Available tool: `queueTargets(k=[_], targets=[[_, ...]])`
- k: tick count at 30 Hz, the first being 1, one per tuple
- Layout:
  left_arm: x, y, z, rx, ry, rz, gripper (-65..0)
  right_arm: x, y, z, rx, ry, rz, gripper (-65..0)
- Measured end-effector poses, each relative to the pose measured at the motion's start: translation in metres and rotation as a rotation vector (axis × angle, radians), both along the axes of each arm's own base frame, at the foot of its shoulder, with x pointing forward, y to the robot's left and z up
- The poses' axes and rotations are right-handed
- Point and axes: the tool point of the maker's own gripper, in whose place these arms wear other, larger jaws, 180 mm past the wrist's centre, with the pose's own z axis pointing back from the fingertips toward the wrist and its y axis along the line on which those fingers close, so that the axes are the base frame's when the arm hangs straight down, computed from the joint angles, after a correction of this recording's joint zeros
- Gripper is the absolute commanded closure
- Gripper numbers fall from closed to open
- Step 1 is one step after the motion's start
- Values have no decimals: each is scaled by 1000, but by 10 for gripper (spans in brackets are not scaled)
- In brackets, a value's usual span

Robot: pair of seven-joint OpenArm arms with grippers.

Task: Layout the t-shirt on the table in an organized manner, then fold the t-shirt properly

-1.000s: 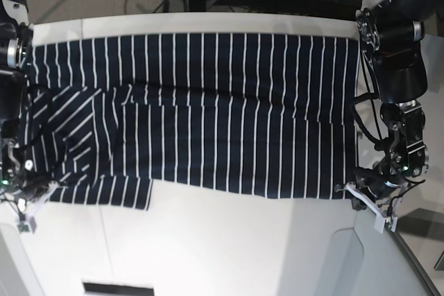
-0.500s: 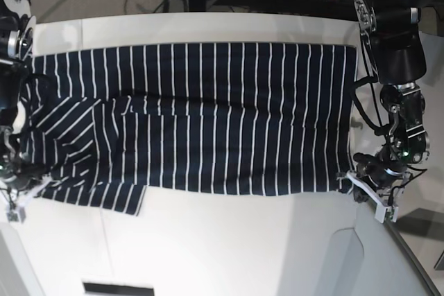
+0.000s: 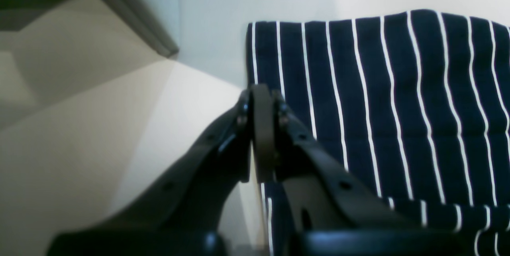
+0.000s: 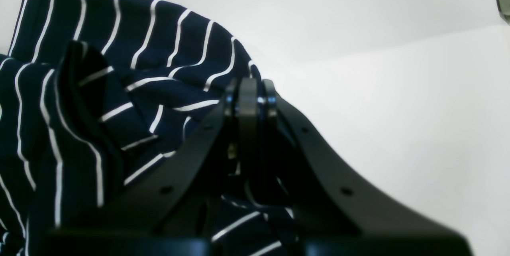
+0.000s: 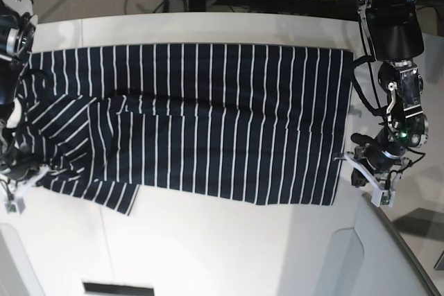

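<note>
T-shirt (image 5: 208, 116) lies flat on the desk (image 5: 229, 247), long axis running side to side between the arms; left pincer (image 5: 359, 175) shut and empty beside its near hem corner, right pincer (image 5: 21, 186) pinching the bunched sleeve-end corner, each at its own end.

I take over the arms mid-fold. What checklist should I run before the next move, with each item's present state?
1. Left claw shut on the t-shirt edge: not ok, empty beside it.
2. Right claw shut on cloth: ok.
3. Shirt fully on the table: ok.
4. Hem side flat, stripes straight: ok.
5. Sleeve end smooth: not ok, bunched by the right claw.
6. Near edge straight: not ok, stepped.
</note>
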Motion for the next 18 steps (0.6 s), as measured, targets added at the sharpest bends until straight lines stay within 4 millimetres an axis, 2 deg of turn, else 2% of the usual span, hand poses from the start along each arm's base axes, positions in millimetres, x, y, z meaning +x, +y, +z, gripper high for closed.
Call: queueTargets(k=[3, 5, 7, 8, 10, 12, 18], targets=[[3, 4, -10, -28, 29, 24, 0, 1, 2, 0, 4, -1, 3, 0], [2, -2, -16, -37, 42, 28, 0, 0, 3, -1, 5, 1, 4, 0], [-7, -19, -22, -55, 39, 12, 0, -1, 3, -2, 4, 5, 5, 0], [-14, -34, -27, -77, 37, -3, 0, -3, 3, -4, 4, 5, 5, 0], [-32, -63, -49, -129, 83, -27, 0, -7, 3, -8, 5, 18, 6, 0], [-47, -83, -68, -170, 133, -36, 0, -11, 3, -11, 2, 30, 5, 0], [-77, -88, -101, -153, 222, -59, 0, -8, 4, -9, 6, 19, 8, 0]])
